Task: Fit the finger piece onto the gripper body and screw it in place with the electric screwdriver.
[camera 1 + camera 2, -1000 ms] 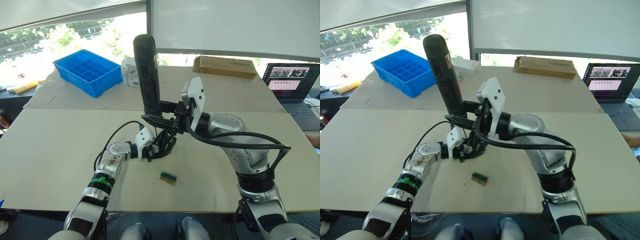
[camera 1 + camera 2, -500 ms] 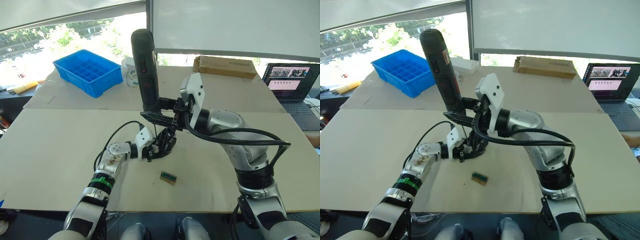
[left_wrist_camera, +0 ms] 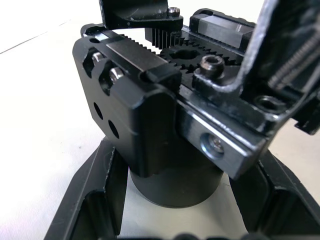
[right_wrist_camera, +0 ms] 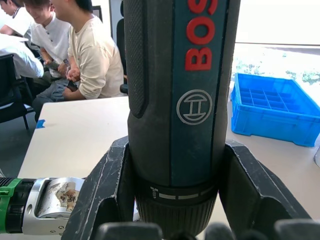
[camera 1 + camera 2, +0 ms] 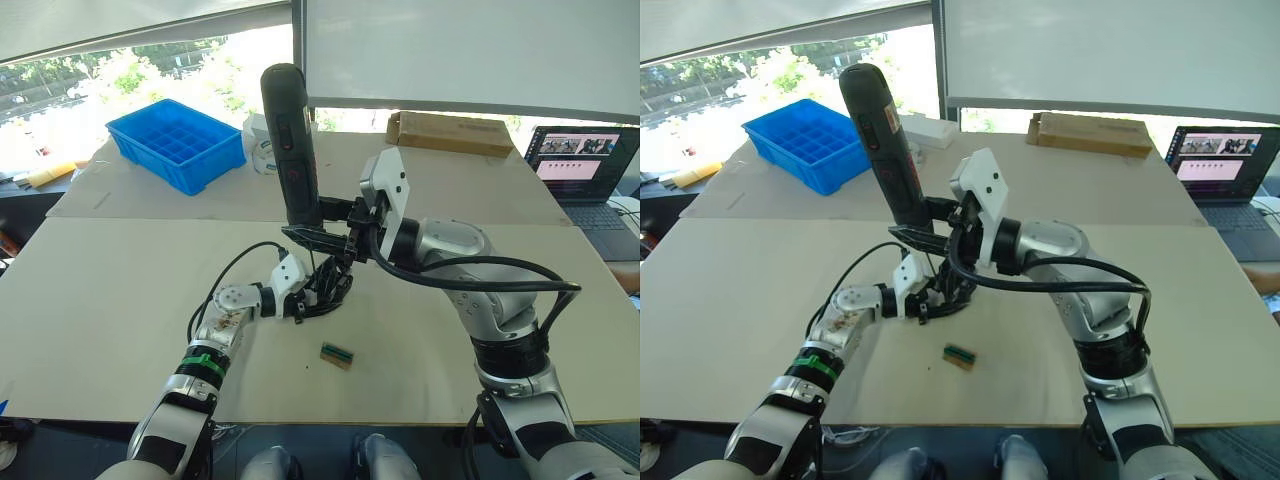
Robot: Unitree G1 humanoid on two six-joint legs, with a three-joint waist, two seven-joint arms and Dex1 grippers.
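On the table, my left gripper (image 5: 308,300) is shut on the gripper body (image 3: 150,115), a black block with rack teeth and screws on top. Its fingers (image 3: 92,200) clamp the round base. A black toothed part (image 3: 137,12) with a screw head lies on the body's top; I cannot tell whether it is the finger piece. My right gripper (image 5: 322,232) is shut on the lower end of the electric screwdriver (image 5: 290,140). The tool stands nearly upright right above the body, top leaning slightly left. Its bit is hidden among the black parts.
A small green-topped brown block (image 5: 337,354) lies near the front edge. At the back are a blue bin (image 5: 178,143), a tape roll (image 5: 266,156) and a cardboard box (image 5: 450,132). A laptop (image 5: 580,165) is far right. People (image 4: 75,50) sit beyond the table's left side.
The screwdriver's top has tipped slightly to the left and my right wrist has shifted a little. The left gripper and the body have stayed put.
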